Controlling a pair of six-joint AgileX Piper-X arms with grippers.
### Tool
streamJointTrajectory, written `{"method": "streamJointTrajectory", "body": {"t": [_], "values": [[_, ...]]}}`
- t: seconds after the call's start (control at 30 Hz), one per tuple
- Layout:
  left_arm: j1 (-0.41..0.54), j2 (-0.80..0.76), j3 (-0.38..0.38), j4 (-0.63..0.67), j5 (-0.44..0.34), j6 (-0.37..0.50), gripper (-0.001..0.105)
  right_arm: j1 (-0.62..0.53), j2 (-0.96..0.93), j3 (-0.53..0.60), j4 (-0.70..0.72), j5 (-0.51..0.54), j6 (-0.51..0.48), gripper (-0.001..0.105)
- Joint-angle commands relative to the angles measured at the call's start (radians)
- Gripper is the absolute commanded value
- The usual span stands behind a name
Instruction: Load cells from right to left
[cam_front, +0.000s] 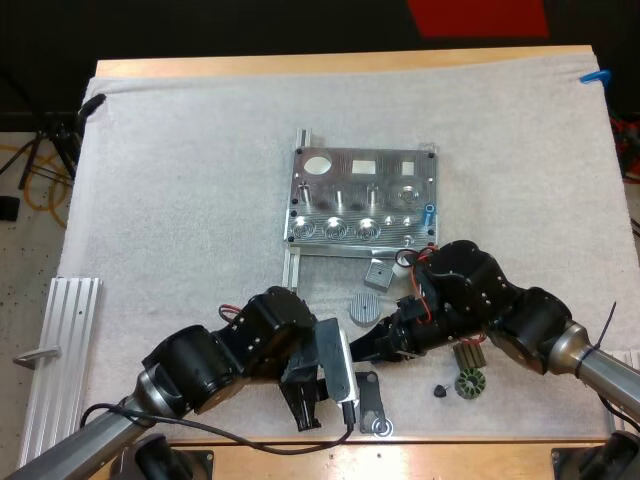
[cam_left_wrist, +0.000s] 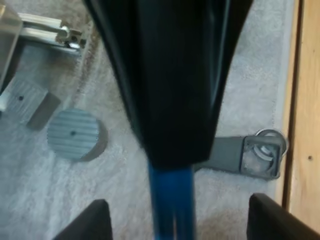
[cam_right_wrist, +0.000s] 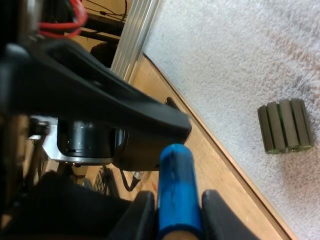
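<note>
Surface: a white mat (cam_front: 200, 180) on a wooden table (cam_front: 330, 63). An aluminium rail (cam_front: 60, 340) lies at the mat's left edge. The fixture (cam_front: 362, 200) sits mid-mat, with a second cell (cam_front: 428, 213) at its right edge. Nearer the arms lie a block (cam_front: 380, 272), a disc (cam_front: 366, 308) and a flat bracket (cam_front: 372, 400), the last by the table's near edge.

The high view gives the layout: both arms meet between disc and bracket. The right wrist view gives the grip: the right gripper (cam_right_wrist: 177, 200) is clamped on a blue cell (cam_right_wrist: 176, 180), its fingers pressing from both sides, and a dark ribbed part (cam_right_wrist: 285, 125) lies on the mat beyond. The left wrist view gives the receiving side: the left gripper (cam_left_wrist: 180, 220) has its fingers apart, with the cell between them and clear of both.

Cell axis: in line with the right fingers, rounded free end pointing toward the left arm's black housing, above the mat between disc and bracket
</note>
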Motion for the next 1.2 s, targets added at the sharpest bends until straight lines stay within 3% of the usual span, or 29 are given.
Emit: {"method": "streamJointTrajectory", "body": {"t": [0.0, 0.17, 0.23, 0.43, 0.67, 0.97, 1.17], "values": [[-0.006, -0.007, -0.025, 0.039, -0.043, -0.010, 0.058, -0.003, -0.005, -0.005, -0.008, -0.010, -0.012, 0.010], [-0.006, -0.007, -0.070, 0.160, -0.112, -0.010, 0.058, -0.003, -0.005, -0.005, -0.008, -0.005, -0.057, 0.010], [-0.006, -0.007, -0.094, 0.203, -0.171, -0.054, 0.058, -0.003, -0.005, -0.005, -0.008, -0.001, -0.057, 0.010], [-0.006, -0.037, -0.124, 0.213, -0.209, -0.198, 0.058, -0.003, -0.005, -0.005, -0.008, 0.004, -0.078, 0.010], [-0.006, -0.125, -0.124, 0.213, -0.220, -0.286, 0.058, -0.003, -0.005, -0.005, -0.008, 0.055, -0.112, 0.010], [-0.006, -0.251, -0.124, 0.213, -0.368, -0.442, 0.058, -0.003, -0.005, -0.010, 0.019, 0.075, -0.127, 0.010], [-0.006, -0.283, -0.124, 0.213, -0.459, -0.539, 0.058, -0.003, -0.005, -0.090, 0.198, 0.196, -0.280, 0.010]]}}
